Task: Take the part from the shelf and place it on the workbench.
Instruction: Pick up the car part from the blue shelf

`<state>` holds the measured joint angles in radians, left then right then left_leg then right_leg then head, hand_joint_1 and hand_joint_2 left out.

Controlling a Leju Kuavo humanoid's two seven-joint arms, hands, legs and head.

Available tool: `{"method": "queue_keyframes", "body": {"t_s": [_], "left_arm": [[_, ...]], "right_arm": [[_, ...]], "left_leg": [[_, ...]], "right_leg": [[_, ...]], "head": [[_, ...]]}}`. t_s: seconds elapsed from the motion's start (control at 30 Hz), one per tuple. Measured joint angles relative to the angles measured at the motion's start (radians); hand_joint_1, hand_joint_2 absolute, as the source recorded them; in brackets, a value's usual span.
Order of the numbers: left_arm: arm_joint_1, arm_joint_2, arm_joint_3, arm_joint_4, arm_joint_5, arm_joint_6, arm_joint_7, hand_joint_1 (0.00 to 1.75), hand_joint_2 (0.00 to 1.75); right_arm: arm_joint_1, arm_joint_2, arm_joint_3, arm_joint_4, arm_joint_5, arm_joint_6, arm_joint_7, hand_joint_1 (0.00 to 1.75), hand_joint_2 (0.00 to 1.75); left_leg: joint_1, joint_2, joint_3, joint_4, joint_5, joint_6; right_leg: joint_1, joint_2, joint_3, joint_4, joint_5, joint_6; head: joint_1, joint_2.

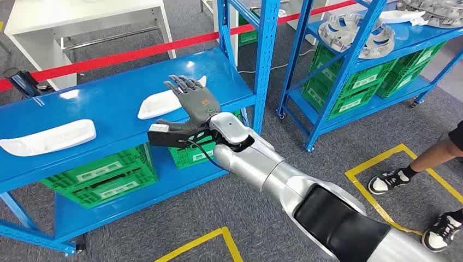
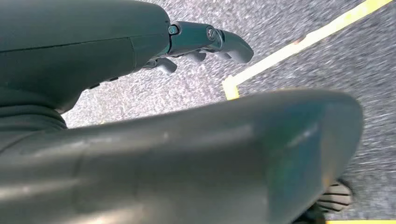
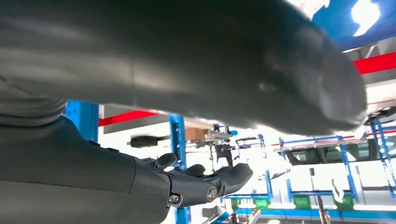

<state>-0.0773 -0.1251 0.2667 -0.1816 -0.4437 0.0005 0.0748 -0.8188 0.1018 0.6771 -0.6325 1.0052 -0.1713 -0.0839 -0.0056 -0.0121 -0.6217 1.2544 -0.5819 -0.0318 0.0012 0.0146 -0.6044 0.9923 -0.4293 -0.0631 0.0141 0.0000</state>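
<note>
Two long white parts lie on the blue shelf top [image 1: 109,93]: one near the middle [image 1: 155,105], the other farther left [image 1: 49,136]. My right hand [image 1: 192,101] reaches over the shelf with its fingers spread, above the right end of the middle part and holding nothing. In the right wrist view the right hand's [image 3: 187,184] fingers are stretched out and empty. My left hand [image 2: 205,39] hangs over the grey floor, fingers loosely bent, nothing in it.
Green crates [image 1: 104,177] fill the lower shelf. A second blue rack [image 1: 349,60] at the right carries grey ring-shaped castings [image 1: 355,30] and more crates. A white table [image 1: 82,16] stands behind red tape [image 1: 136,52]. A person's feet [image 1: 390,180] stand by yellow floor lines at the right.
</note>
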Motion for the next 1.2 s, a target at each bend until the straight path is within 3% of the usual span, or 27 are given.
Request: {"method": "queue_keyframes", "body": {"t_s": [0.1,0.13,0.17,0.2,0.27,0.3,0.4,0.47,0.57,0.6,0.63,0.67,0.73,0.8,0.87,0.93,0.97,1.07,1.1,1.13,1.17,1.2], "left_arm": [[0.005,0.000,0.000,0.000,0.001,0.001,0.001,0.00,0.00],[0.007,0.001,0.000,0.000,0.001,0.002,0.002,0.00,0.00],[0.009,0.001,0.000,0.000,0.001,0.002,0.003,0.00,0.00],[0.010,0.001,0.000,0.000,0.001,0.003,0.003,0.00,0.00],[0.010,0.000,0.000,0.001,0.001,0.005,0.003,0.00,0.00],[0.010,0.000,0.000,0.002,0.001,0.005,0.003,0.00,0.00],[0.008,-0.001,0.000,0.001,0.001,0.006,0.003,0.00,0.00],[0.007,-0.001,0.000,0.000,0.000,0.007,0.002,0.00,0.00],[0.006,-0.001,0.000,0.000,0.000,0.007,0.000,0.00,0.00],[0.007,-0.001,0.000,0.000,0.000,0.007,0.000,0.00,0.00],[0.008,-0.001,0.000,0.000,0.000,0.008,0.000,0.00,0.00],[0.008,-0.001,0.000,0.000,0.000,0.008,0.000,0.00,0.00],[0.007,-0.003,0.000,0.000,-0.002,0.009,0.001,0.00,0.00],[0.004,-0.004,0.000,0.001,-0.004,0.009,0.002,0.00,0.00],[0.003,-0.005,0.000,0.001,-0.006,0.013,0.000,0.00,0.00],[0.003,-0.005,0.000,0.000,-0.007,0.020,-0.004,0.00,0.00],[0.002,-0.004,0.000,0.000,-0.007,0.023,-0.004,0.00,0.00],[-0.003,-0.004,0.000,0.000,-0.007,0.028,-0.003,0.00,0.00],[-0.003,-0.004,0.000,0.000,-0.007,0.029,-0.002,0.00,0.00],[-0.002,-0.004,0.001,0.000,-0.007,0.029,-0.001,0.00,0.00],[-0.001,-0.004,0.001,0.000,-0.006,0.029,0.000,0.00,0.00],[-0.001,-0.004,0.001,0.000,-0.006,0.030,0.000,0.00,0.00]], "right_arm": [[0.007,0.003,0.006,0.000,-0.001,0.000,0.003,0.00,0.00],[0.010,0.004,0.008,0.000,-0.002,0.000,0.005,0.00,0.00],[0.011,0.006,0.010,0.000,-0.004,0.000,0.008,0.00,0.00],[0.012,0.007,0.011,0.000,-0.006,0.000,0.009,0.00,0.00],[0.012,0.011,0.012,0.001,-0.009,0.000,0.011,0.00,0.00],[0.012,0.012,0.013,0.001,-0.010,0.000,0.012,0.00,0.00],[0.011,0.013,0.016,0.001,-0.013,-0.001,0.013,0.00,0.00],[0.010,0.013,0.017,0.001,-0.014,-0.002,0.013,0.00,0.00],[0.016,0.012,0.020,0.002,-0.015,-0.002,0.013,0.00,0.00],[0.021,0.011,0.021,0.003,-0.016,-0.002,0.013,0.00,0.00],[0.024,0.009,0.022,0.004,-0.016,-0.001,0.013,0.00,0.00],[0.027,0.007,0.023,0.005,-0.016,-0.001,0.013,0.00,0.00],[0.029,0.004,0.026,0.006,-0.017,-0.001,0.013,0.00,0.00],[0.030,0.000,0.028,0.011,-0.020,0.002,0.013,0.00,0.87],[0.030,-0.003,0.031,0.014,-0.026,0.004,0.013,0.00,1.75],[0.029,-0.005,0.032,0.016,-0.032,0.004,0.012,0.00,1.75],[0.028,-0.005,0.032,0.017,-0.034,0.005,0.011,0.00,1.75],[0.030,-0.004,0.032,0.021,-0.037,0.012,0.005,0.00,1.75],[0.033,-0.004,0.033,0.024,-0.039,0.015,0.002,0.00,1.75],[0.035,-0.004,0.034,0.028,-0.042,0.017,-0.001,0.00,1.75],[0.037,-0.004,0.035,0.031,-0.044,0.018,-0.003,0.00,1.75],[0.038,-0.002,0.036,0.033,-0.047,0.019,-0.005,0.00,1.31]], "left_leg": [[0.009,0.002,-0.058,0.036,-0.047,-0.010],[0.013,0.004,-0.068,0.016,-0.040,-0.015],[0.017,0.006,-0.064,-0.034,-0.004,-0.019],[0.021,0.008,-0.053,-0.101,0.055,-0.023],[0.025,0.015,-0.033,-0.209,0.146,-0.018],[0.025,0.017,-0.028,-0.231,0.163,-0.012],[0.025,0.016,-0.008,-0.237,0.154,0.015],[0.025,0.013,0.011,-0.238,0.145,0.030],[0.022,0.011,0.033,-0.238,0.122,0.040],[0.022,0.010,0.043,-0.238,0.112,0.040],[0.021,0.009,0.055,-0.238,0.102,0.039],[0.020,0.008,0.069,-0.238,0.092,0.037],[0.017,0.007,0.097,-0.238,0.071,0.033],[0.015,0.005,0.112,-0.241,0.055,0.024],[0.013,0.003,0.121,-0.240,0.051,0.010],[0.013,0.004,0.121,-0.218,0.044,0.000],[0.014,0.005,0.107,-0.188,0.028,-0.006],[0.016,0.007,0.001,-0.016,-0.049,-0.019],[0.017,0.007,-0.030,0.023,-0.057,-0.022],[0.017,0.007,-0.046,0.028,-0.045,-0.023],[0.018,0.007,-0.044,-0.004,-0.012,-0.023],[0.018,0.007,-0.025,-0.068,0.037,-0.023]], "right_leg": [[-0.005,0.001,0.026,0.001,-0.023,0.005],[-0.008,0.001,0.039,0.002,-0.035,0.008],[-0.011,0.002,0.054,0.005,-0.048,0.013],[-0.013,0.001,0.065,0.007,-0.062,0.018],[-0.014,0.002,0.085,0.017,-0.091,0.031],[-0.013,0.002,0.093,0.020,-0.100,0.039],[-0.012,0.000,0.108,0.035,-0.112,0.058],[-0.014,-0.005,0.076,0.098,-0.133,0.065],[-0.014,-0.008,-0.050,0.273,-0.194,0.075],[-0.014,-0.008,-0.083,0.299,-0.201,0.074],[-0.013,-0.008,-0.100,0.290,-0.189,0.070],[-0.012,-0.008,-0.100,0.248,-0.155,0.065],[-0.004,-0.010,-0.072,0.122,-0.054,0.050],[0.005,-0.010,-0.050,0.046,-0.006,0.039],[0.005,-0.008,-0.039,0.033,-0.004,0.032],[0.000,-0.007,-0.021,0.025,0.000,0.020],[-0.002,-0.007,-0.013,0.021,-0.002,0.014],[-0.004,-0.007,-0.004,0.019,-0.011,0.004],[-0.004,-0.006,-0.002,0.019,-0.015,0.003],[-0.004,-0.005,0.001,0.019,-0.018,0.004],[-0.005,-0.004,0.005,0.020,-0.022,0.006],[-0.005,-0.003,0.010,0.022,-0.026,0.008]], "head": [[0.000,0.000],[0.000,0.000],[0.000,0.000],[0.000,0.000],[-0.003,0.000],[-0.004,0.000],[-0.003,0.000],[0.000,0.000],[0.001,0.000],[0.001,0.000],[0.001,0.000],[0.001,0.000],[0.000,0.000],[0.002,0.000],[0.005,0.000],[0.004,0.000],[0.004,0.000],[0.001,0.000],[0.001,0.000],[0.002,0.000],[0.002,0.000],[0.002,0.000]]}}
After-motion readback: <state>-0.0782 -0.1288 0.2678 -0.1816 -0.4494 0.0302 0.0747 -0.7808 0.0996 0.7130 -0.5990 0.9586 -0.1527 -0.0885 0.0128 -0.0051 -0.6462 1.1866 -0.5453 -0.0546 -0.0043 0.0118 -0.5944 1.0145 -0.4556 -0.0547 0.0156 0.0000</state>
